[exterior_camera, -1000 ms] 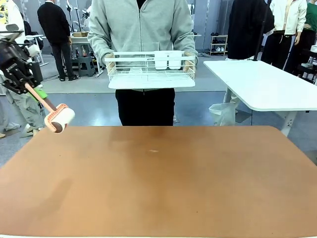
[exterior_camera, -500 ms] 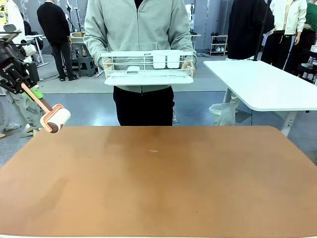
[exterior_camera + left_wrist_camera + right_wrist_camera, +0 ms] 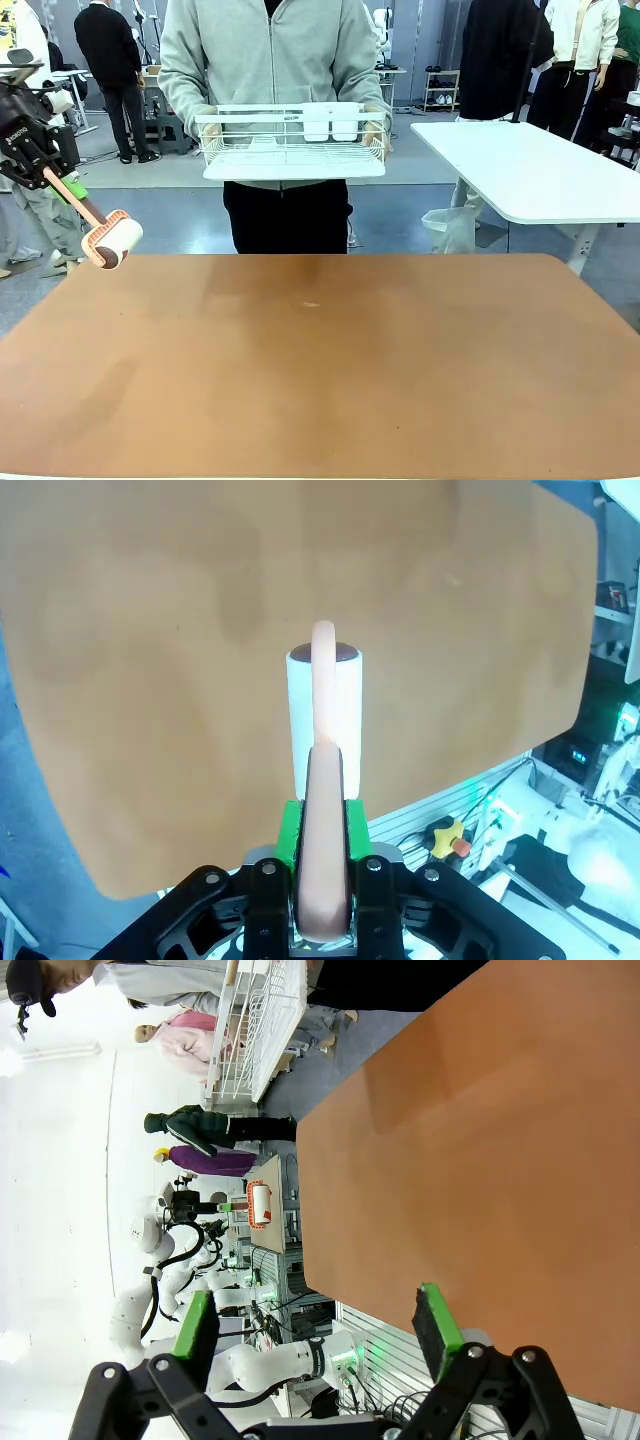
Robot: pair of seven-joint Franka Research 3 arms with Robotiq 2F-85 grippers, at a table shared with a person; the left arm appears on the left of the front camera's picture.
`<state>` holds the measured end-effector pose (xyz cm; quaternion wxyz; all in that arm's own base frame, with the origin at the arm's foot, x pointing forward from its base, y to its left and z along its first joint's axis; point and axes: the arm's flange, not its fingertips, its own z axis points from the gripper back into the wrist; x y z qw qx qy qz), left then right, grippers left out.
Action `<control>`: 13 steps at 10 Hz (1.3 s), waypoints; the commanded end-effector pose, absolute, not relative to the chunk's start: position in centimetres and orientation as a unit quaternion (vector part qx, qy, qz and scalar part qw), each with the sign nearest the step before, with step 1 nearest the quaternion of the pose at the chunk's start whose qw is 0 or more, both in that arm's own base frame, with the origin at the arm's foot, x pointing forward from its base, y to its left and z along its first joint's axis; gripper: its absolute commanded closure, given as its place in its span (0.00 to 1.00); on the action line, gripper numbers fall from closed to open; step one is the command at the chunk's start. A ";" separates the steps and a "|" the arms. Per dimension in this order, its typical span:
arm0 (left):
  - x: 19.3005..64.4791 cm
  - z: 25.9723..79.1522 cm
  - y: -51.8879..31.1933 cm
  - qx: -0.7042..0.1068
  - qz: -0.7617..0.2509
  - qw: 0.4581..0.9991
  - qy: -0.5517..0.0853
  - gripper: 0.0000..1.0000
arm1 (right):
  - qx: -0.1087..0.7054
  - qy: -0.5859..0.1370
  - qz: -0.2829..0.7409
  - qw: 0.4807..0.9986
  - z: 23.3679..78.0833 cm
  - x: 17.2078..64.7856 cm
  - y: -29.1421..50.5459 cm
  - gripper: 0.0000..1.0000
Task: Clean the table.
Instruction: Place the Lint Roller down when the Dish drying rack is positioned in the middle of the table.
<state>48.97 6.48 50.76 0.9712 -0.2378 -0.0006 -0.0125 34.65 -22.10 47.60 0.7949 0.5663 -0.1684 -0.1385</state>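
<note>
The reddish-brown table (image 3: 320, 380) spreads across the front view, with a small pale speck (image 3: 311, 305) near its far middle. My left gripper (image 3: 48, 170) hangs off the table's far left corner, shut on the pink handle of a lint roller (image 3: 112, 240) whose white roll hovers just above that corner. In the left wrist view the left gripper (image 3: 322, 825) clamps the handle, and the roller (image 3: 324, 715) points out over the table (image 3: 180, 630). My right gripper (image 3: 315, 1325) is open with nothing between its fingers, beside the table (image 3: 480, 1140).
A person in a grey hoodie stands at the far edge holding a white wire dish rack (image 3: 293, 140) with two white cups, in the air above the table. A white-topped table (image 3: 530, 170) stands at the back right. The dish rack (image 3: 258, 1020) also appears sideways in the right wrist view.
The person has shifted the dish rack a little left. My left gripper with the roller drew slightly left, then held still.
</note>
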 end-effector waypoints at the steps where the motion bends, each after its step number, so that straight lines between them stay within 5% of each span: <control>1: 48.9 51.0 6.6 -0.239 -0.011 0.971 -0.003 0.93 | 0.571 -0.175 -0.133 0.791 48.0 34.6 -22.1 0.00; 13: 48.9 51.0 6.6 -0.239 -0.011 0.971 -0.003 0.93 | 0.571 -0.175 -0.133 0.791 48.0 34.6 -22.1 0.00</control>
